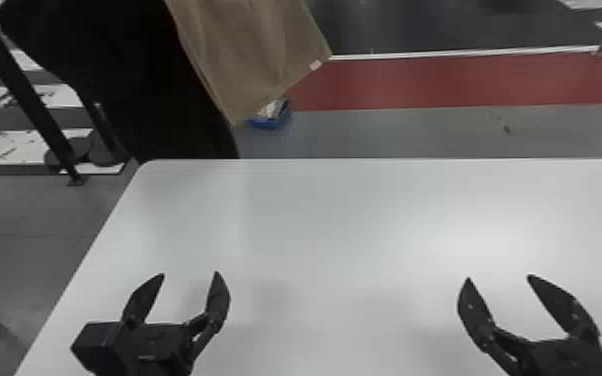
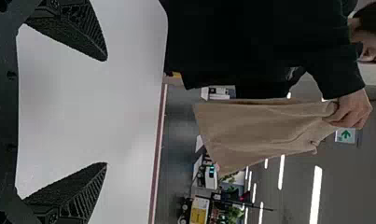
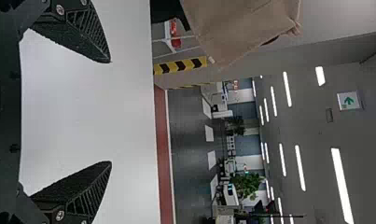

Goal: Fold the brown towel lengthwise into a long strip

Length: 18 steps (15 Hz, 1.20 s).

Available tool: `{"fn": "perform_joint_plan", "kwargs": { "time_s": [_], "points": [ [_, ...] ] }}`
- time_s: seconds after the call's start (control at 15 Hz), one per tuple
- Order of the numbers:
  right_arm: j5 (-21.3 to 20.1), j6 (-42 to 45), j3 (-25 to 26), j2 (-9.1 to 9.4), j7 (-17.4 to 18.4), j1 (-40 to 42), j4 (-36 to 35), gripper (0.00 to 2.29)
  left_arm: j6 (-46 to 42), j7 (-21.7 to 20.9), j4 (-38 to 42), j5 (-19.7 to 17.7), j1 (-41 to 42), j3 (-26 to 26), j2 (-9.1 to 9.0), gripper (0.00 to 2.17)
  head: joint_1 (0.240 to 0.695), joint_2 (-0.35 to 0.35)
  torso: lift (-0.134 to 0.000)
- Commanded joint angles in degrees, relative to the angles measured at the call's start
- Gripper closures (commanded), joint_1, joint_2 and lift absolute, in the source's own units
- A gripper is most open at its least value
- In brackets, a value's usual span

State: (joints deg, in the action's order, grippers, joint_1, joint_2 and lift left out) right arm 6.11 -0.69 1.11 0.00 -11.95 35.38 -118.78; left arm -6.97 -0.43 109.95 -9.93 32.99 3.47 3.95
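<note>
Both tools are spread wide with nothing between their fingers: the left tool (image 1: 190,273) over the near left part of the desk, the right tool (image 1: 499,277) over the near right part, well apart. The two arms come in from the bottom of the head view, roughly level with each other, with fingers pointing forward and tips angled slightly inward.

The one desk (image 1: 340,225) is white, with rounded far corners. One person (image 1: 130,75) in black stands beyond its far left side. The one brown towel (image 1: 250,50) hangs in the air in front of the person, apart from both tools, its lower corner clear of the desk. Behind it on the floor is one blue box (image 1: 272,121). One hand (image 2: 353,109) grips the towel's upper end. A small pale tag (image 1: 315,65) sits by a lower corner of the towel.

The head view takes in the towel's lower part and the box; the left wrist view adds the hand and the bunched top. The right wrist view adds a yellow-and-black striped band (image 3: 180,66) and a leafy plant (image 3: 247,185) in the room behind.
</note>
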Motion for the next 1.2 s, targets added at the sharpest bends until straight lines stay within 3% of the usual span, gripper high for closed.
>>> {"fn": "perform_joint_plan", "kwargs": {
  "time_s": [0.0, 1.13],
  "points": [
    [0.04, 0.55, 0.12, 0.05, 0.0, 0.39, -0.14, 0.11, -0.62, -0.01, 0.0, 0.0, 0.32, -0.04, 0.0, 0.07, 0.695, 0.112, -0.116],
    [0.13, 0.55, 0.38, 0.05, -0.09, -0.31, 1.27, 0.11, -0.98, -0.09, -1.14, 0.0, -0.29, -0.13, -0.08, 0.07, 0.695, 0.107, -0.116]
  ]
}}
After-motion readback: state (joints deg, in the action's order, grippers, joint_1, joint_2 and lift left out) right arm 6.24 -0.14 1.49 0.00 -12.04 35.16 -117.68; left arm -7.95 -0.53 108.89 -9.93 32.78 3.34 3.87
